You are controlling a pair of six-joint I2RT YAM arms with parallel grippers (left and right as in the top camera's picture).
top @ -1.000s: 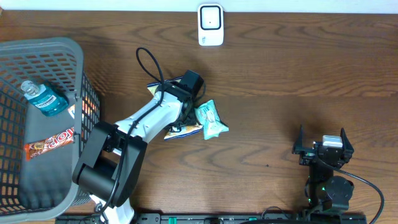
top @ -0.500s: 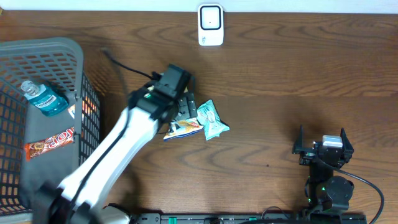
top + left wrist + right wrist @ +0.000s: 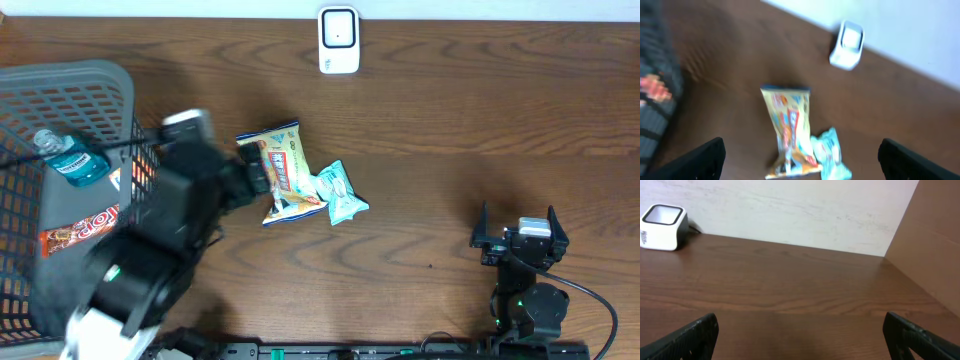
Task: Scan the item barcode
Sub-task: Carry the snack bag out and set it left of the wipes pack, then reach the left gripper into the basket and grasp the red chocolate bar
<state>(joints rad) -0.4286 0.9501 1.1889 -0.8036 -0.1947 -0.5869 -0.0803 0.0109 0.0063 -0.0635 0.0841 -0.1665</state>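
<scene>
The left pincer (image 3: 801,159) gapes released and empty above the desk (image 3: 900,110), the yellow snack packet (image 3: 787,127) just ahead and the scanner (image 3: 846,44) well beyond, so scanning looks undone.

The left arm (image 3: 150,250) shows as a blur of bulky black housings, with a white link at the bench's (image 3: 450,120) near edge and a small green light. Its fingers (image 3: 700,160) are matt black. The right arm (image 3: 528,300), near the near right corner, is compact and black. It has a pale block behind the right gripper (image 3: 518,225), green lights, and a thin black cable (image 3: 595,297).
</scene>
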